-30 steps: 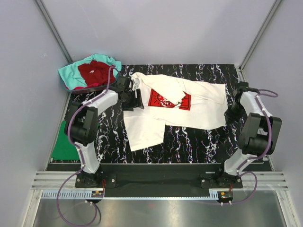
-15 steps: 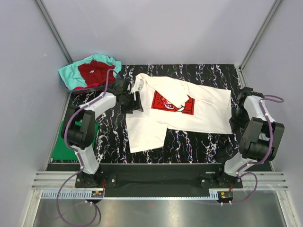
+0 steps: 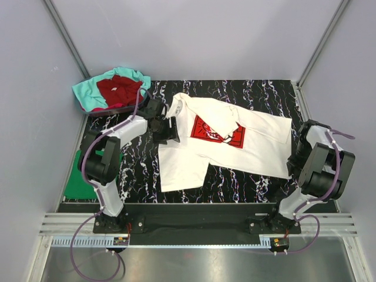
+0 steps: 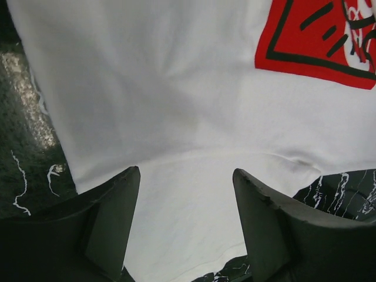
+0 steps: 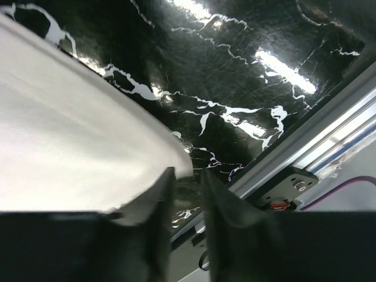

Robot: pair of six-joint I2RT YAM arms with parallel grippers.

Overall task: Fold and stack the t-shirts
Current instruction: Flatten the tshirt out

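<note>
White t-shirt (image 3: pixel 235 150) with red chest print (image 3: pixel 214 130) lies spread across the middle of the black marbled table (image 3: pixel 247 182); teal shirt (image 3: pixel 88 94) and dark red shirt (image 3: pixel 117 88) are heaped at the far left corner, and a green shirt (image 3: pixel 76 182) lies by the left edge. Left gripper (image 4: pixel 185 176) sits low over the white shirt's left side, jaws spread wide, nothing pinched. Right gripper (image 5: pixel 188 173) is at the shirt's right hem, fingers parted by a slit, with the cloth edge beside one finger.

The soft white t-shirt (image 3: pixel 247 147) bore a red rectangular print (image 3: pixel 214 132) lined black. White veins marbled the glossy black tabletop (image 3: pixel 247 94). The crumpled teal shirt (image 3: pixel 87 92) was plain.
</note>
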